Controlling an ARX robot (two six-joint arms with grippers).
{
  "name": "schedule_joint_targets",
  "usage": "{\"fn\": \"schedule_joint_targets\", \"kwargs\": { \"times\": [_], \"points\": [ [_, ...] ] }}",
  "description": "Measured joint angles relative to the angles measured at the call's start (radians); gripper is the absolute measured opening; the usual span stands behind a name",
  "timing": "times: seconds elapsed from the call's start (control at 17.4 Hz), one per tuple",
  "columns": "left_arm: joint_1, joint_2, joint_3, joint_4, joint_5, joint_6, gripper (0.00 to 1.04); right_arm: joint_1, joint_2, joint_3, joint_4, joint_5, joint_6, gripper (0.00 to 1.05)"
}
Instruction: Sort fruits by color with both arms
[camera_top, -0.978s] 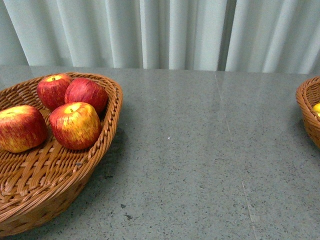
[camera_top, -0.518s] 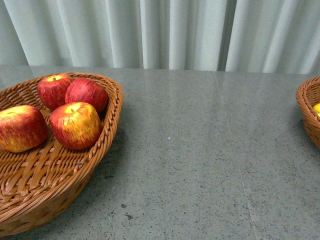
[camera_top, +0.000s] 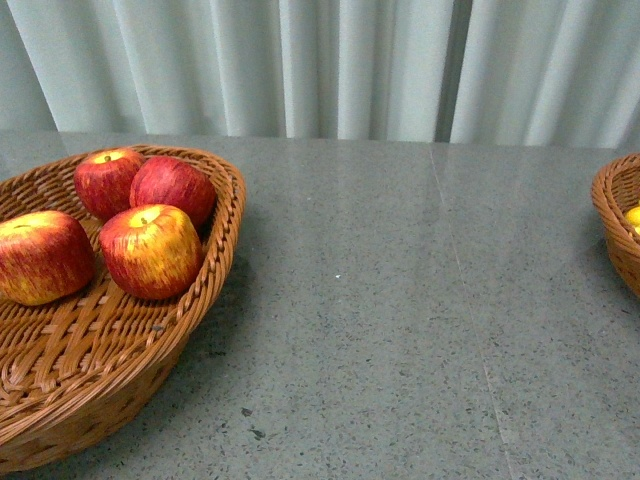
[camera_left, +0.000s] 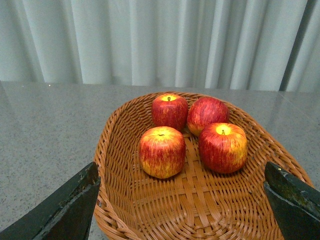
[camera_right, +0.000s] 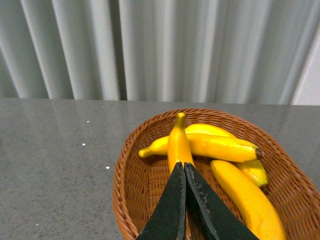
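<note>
Several red apples streaked with yellow (camera_top: 150, 250) lie in a brown wicker basket (camera_top: 228, 225) at the left of the front view; neither arm shows there. In the left wrist view the same apples (camera_left: 162, 151) sit in the basket (camera_left: 107, 150), and my left gripper (camera_left: 181, 181) hangs open above the basket's near end, empty, with its fingers (camera_left: 70, 207) far apart. In the right wrist view several yellow bananas (camera_right: 220, 145) lie in another wicker basket (camera_right: 122, 175). My right gripper (camera_right: 183, 165) is shut over them with nothing between its fingers.
The baskets stand on a grey speckled table (camera_top: 400, 330) before pale curtains (camera_top: 330, 65). The banana basket (camera_top: 612, 215) shows only at the front view's right edge, with a bit of yellow banana (camera_top: 634, 216) inside. The table top lies between the two baskets.
</note>
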Motion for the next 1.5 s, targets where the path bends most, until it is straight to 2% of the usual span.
{"fn": "schedule_joint_targets", "kwargs": {
  "times": [0.12,0.46,0.52,1.21,1.27,1.32,1.5],
  "points": [
    [0.0,0.0,0.0,0.0,0.0,0.0,0.98,0.099,-0.026,-0.02,-0.005,0.061,0.0,0.02],
    [0.0,0.0,0.0,0.0,0.0,0.0,0.98,0.096,-0.089,-0.066,-0.034,0.082,0.0,0.02],
    [0.0,0.0,0.0,0.0,0.0,0.0,0.98,0.096,-0.235,-0.085,-0.154,0.082,0.0,0.02],
    [0.0,0.0,0.0,0.0,0.0,0.0,0.98,0.096,-0.273,-0.119,-0.152,0.082,0.0,0.02],
    [0.0,0.0,0.0,0.0,0.0,0.0,0.98,0.096,-0.273,-0.119,-0.152,0.082,0.0,0.07],
    [0.0,0.0,0.0,0.0,0.0,0.0,0.98,0.096,-0.273,-0.119,-0.152,0.082,0.0,0.18],
    [0.0,0.0,0.0,0.0,0.0,0.0,0.98,0.096,-0.273,-0.119,-0.152,0.082,0.0,0.33]
  ]
}}
